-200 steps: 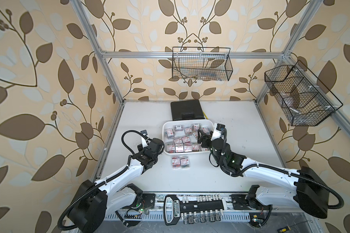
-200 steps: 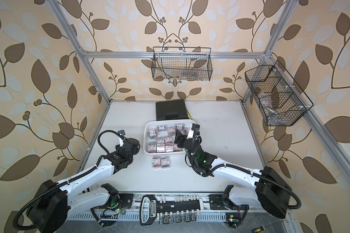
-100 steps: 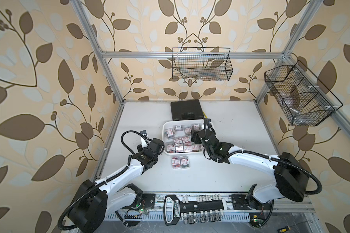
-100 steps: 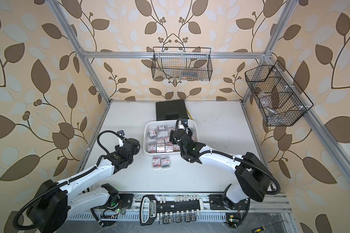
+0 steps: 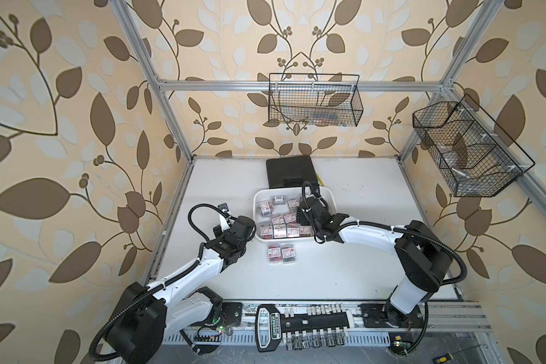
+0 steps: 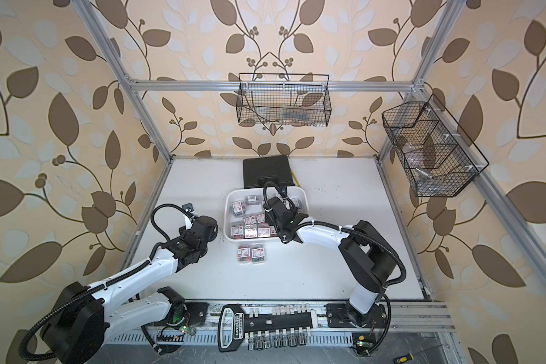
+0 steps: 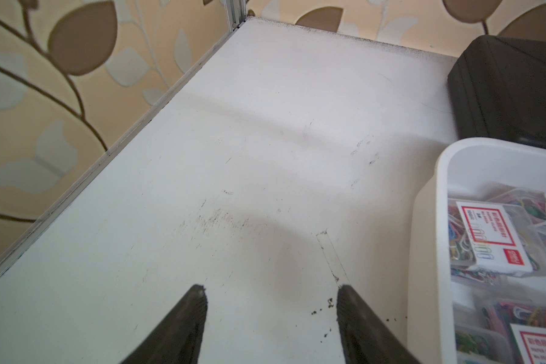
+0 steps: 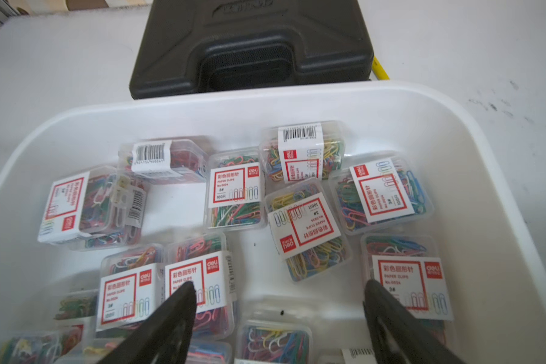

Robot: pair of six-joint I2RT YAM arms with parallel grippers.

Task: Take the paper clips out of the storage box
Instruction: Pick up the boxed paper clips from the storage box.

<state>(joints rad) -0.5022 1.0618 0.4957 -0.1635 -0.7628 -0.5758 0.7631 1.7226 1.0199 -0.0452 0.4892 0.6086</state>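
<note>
Right tool (image 8: 279,285), jaws apart and empty, hangs over the paper clips (image 8: 235,189) inside the storage box (image 8: 297,91).

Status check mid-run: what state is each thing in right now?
storage box: upright, holds many paper clip boxes
two paper clip boxes: out, flat on the table
black hard case: shut
left tool: open, empty, over bare table
right tool: open, empty, over the storage box
</note>
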